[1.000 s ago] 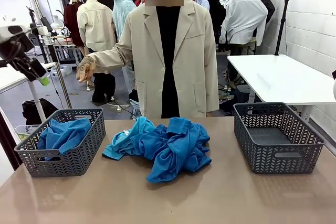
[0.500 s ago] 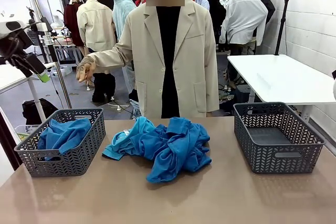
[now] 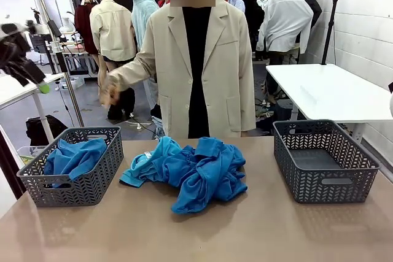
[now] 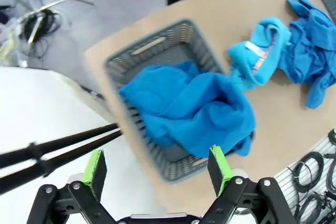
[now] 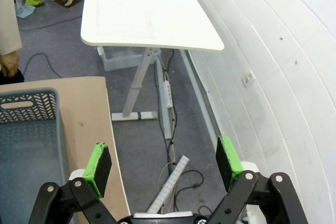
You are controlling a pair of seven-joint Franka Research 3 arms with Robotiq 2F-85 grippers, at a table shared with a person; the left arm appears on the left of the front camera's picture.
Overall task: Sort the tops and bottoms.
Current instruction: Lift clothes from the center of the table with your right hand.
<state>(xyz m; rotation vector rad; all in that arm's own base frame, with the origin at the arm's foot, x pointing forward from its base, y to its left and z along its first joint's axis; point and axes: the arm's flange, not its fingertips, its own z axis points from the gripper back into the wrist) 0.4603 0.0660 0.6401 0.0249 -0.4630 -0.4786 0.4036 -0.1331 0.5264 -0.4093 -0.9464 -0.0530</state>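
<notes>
**A:** Where were the tops?

**B:** Most lay in a soft, crumpled heap [image 3: 193, 173] at the middle of the smooth tan table [image 3: 215, 237]. The sky-blue knit was toward its left and the royal blue toward its right. I couldn't tell how many garments were in the heap. One more royal-blue top [image 3: 72, 156] sat bunched in the left basket [image 3: 92, 196].

**A:** And the baskets?

**B:** There were two, both grey plastic and rectangular, with a herringbone lattice in the walls and slot handles. The right basket [image 3: 325, 185] stood well apart from the heap.

**A:** What about the grippers?

**B:** The left gripper [image 4: 157, 165] hung high above the left basket. Its green pads were spread wide with nothing between them. The right gripper [image 5: 164, 163] was just as wide and empty. It was out past the table's edge, over grey floor beside the right basket, near a white brick wall.

**A:** Anyone there?

**B:** One person in a beige coat [image 3: 209, 65] stood at the far side, with one hand [image 3: 110, 93] a blur.
</notes>
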